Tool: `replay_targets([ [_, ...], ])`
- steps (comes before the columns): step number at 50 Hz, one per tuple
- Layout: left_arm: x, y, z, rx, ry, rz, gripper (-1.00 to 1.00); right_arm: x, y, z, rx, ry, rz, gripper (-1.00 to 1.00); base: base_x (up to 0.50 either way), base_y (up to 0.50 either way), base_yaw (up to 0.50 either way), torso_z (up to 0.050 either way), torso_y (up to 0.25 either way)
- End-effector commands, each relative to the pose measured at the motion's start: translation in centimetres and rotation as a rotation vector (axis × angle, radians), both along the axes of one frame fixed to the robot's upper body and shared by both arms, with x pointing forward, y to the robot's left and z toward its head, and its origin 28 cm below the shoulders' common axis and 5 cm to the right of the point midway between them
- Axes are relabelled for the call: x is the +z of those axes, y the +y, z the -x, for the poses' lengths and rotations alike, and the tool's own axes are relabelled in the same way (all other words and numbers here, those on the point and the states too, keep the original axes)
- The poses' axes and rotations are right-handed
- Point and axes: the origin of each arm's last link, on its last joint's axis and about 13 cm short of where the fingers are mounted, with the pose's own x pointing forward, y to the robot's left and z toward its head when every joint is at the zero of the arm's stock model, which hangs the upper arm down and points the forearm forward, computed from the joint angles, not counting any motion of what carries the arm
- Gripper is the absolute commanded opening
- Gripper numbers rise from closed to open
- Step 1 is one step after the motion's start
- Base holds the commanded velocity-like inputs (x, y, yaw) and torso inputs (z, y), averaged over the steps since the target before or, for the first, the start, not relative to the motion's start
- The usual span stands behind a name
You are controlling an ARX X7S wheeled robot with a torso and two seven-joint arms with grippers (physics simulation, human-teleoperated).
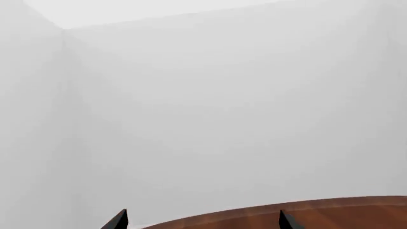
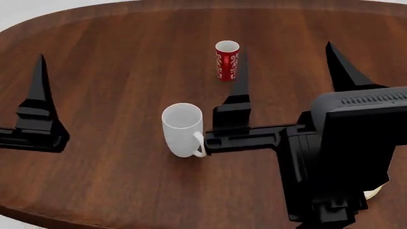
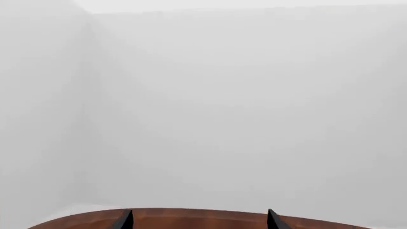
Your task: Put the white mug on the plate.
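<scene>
The white mug (image 2: 182, 128) stands upright on the wooden table (image 2: 114, 57), its handle turned toward my right arm. My right gripper (image 2: 289, 74) is open, its fingers pointing away over the table. The mug sits outside the jaws, just left of the nearer finger (image 2: 239, 95). Only a sliver of the plate (image 2: 374, 192) shows from under my right arm at the front right. One finger (image 2: 39, 95) of my left gripper rises at the far left. In the wrist views the left gripper (image 1: 202, 222) and the right gripper (image 3: 199, 220) both stand open and hold nothing.
A slim red mug (image 2: 227, 59) with white swirls stands farther back, beyond the white mug and left of the right gripper's opening. Both wrist views show only the table's curved far edge (image 1: 318, 212) (image 3: 197, 214) and pale walls behind it.
</scene>
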Motion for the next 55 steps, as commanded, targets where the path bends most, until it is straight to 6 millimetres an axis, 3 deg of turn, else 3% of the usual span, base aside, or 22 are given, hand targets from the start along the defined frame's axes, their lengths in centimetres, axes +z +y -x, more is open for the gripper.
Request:
replay_targets([
  [1, 0.67, 0.22, 0.21, -0.001, -0.032, -0.011, 1.0, 1.45, -0.03, 0.31, 0.03, -0.046, -0.005, 1.0, 0.0, 0.0, 0.0, 0.0, 0.0],
  [55, 0.37, 0.14, 0.53, 0.02, -0.033, -0.024, 1.0, 0.48, -0.06, 0.01, 0.043, -0.019, -0.004, 1.0, 0.27, 0.0, 0.0, 0.0, 0.0],
])
